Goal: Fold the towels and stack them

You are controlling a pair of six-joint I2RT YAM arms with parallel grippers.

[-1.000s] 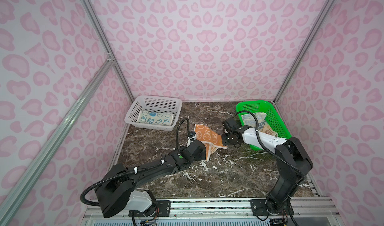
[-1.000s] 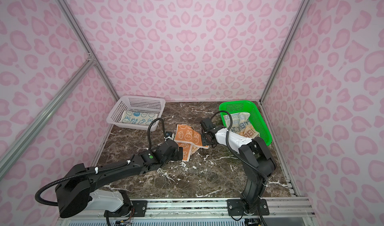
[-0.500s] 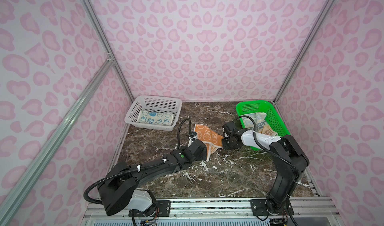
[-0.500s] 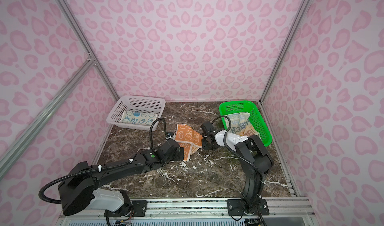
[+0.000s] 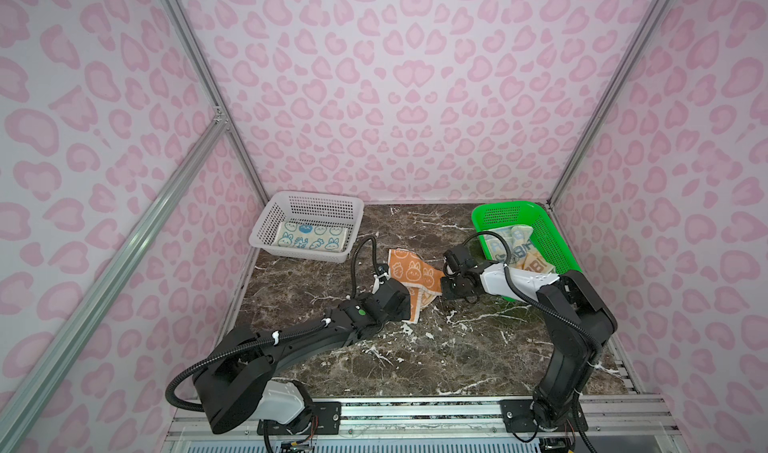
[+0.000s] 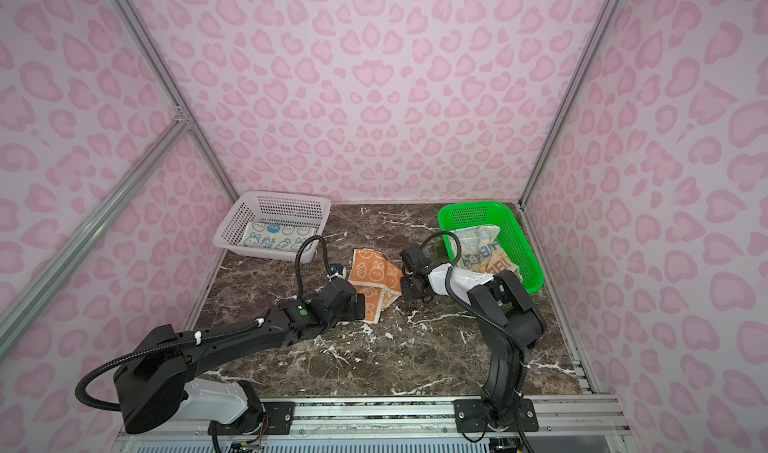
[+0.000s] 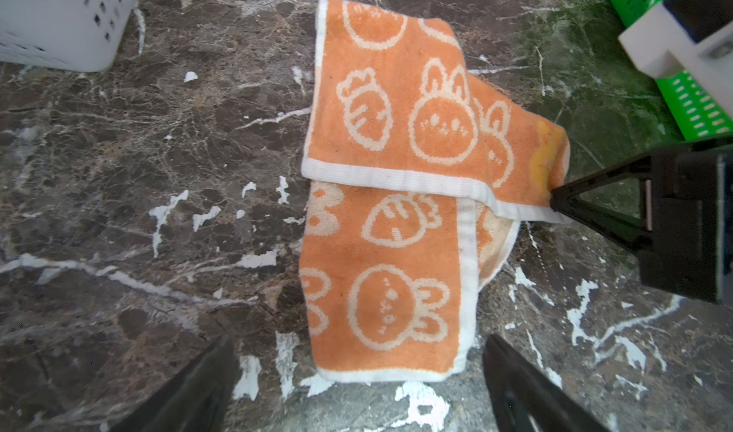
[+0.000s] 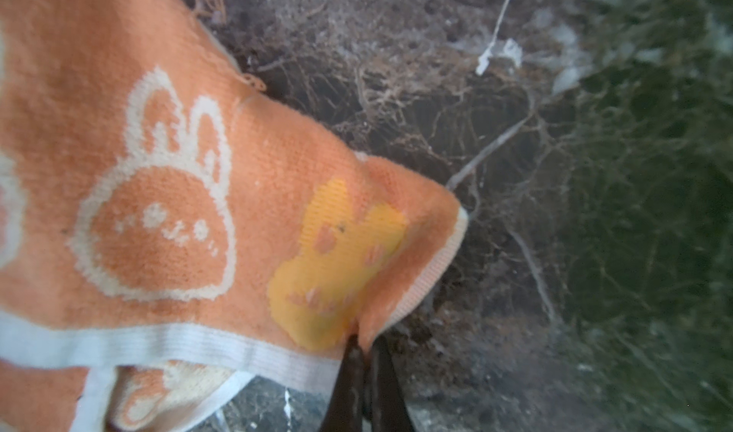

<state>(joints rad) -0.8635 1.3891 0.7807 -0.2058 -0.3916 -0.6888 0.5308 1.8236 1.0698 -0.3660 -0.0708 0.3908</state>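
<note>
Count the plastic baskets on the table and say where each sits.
2. The white basket sits back left on the table, holding a cream towel; the green basket sits back right, holding loose towels. None appears hidden.

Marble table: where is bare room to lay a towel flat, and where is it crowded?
Free: the front middle of the marble table, by the metal rail; also the back strip between white basket and green basket. Crowded: the middle, around the orange towel.
</note>
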